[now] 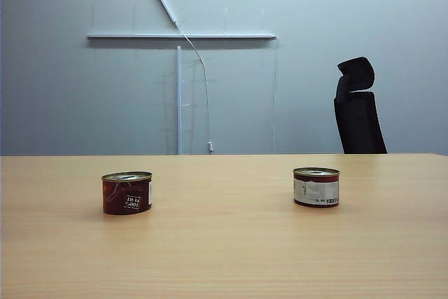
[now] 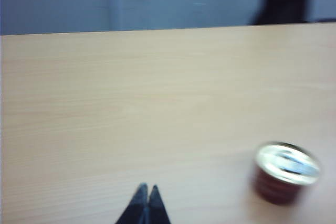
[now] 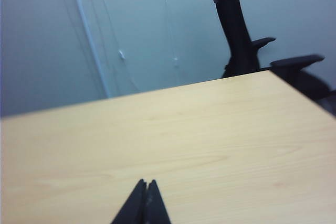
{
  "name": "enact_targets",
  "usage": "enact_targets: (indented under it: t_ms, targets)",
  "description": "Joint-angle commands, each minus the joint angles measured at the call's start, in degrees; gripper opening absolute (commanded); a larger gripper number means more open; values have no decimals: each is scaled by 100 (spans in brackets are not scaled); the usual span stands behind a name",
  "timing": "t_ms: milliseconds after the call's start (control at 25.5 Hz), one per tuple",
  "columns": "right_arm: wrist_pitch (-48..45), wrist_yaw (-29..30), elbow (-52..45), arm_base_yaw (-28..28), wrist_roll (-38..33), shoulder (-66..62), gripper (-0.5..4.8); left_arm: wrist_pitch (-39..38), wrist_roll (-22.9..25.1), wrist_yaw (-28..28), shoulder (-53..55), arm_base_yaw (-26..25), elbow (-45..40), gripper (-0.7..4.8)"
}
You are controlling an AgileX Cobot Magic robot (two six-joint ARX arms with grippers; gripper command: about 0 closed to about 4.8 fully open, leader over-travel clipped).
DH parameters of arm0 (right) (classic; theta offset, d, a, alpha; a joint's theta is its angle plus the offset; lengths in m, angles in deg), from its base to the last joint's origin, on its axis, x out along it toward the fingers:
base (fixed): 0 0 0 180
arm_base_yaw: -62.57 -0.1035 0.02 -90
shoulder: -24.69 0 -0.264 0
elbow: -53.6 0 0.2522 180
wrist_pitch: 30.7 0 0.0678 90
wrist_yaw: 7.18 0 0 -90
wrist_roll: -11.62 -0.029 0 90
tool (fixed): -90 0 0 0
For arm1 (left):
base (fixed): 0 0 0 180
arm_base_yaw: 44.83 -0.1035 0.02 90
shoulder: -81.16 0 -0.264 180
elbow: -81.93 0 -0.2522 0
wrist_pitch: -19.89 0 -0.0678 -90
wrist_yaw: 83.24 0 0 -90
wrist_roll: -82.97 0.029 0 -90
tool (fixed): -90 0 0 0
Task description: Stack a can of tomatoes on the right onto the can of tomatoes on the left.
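Left gripper [image 2: 147,190] clenched, empty, low over the table [image 2: 131,103] — left can [image 2: 286,171] just off to its side. Right gripper [image 3: 146,187] clenched too, right can [image 1: 316,187] outside its view. Cans look rigid, smooth, weighty — grab mid-wall across the width. Open table all around, edges far.

Office or meeting room.
Marked by a long pale wooden table [image 1: 224,257], a black mesh office chair [image 1: 358,113] at right, and a plain grey wall [image 1: 70,89] behind.
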Motion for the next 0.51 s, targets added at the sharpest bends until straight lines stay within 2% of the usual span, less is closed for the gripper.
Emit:
enact_targets:
  t_ms: [39,274,353,509]
  targets:
    - [-122,142,-22,-11,-568,4,-1,39,0,17,212,815,20,-4]
    - [-28,901,-11,-79,-632,0,0,37,0,20,706,2317,20,-4]
    - [61,911,-7,-140,-839,0,0,37,0,22,839,2778,20,-4]
    - [319,1198,48,-555,-859,-9,0,37,0,33,1029,3530,20,-4]
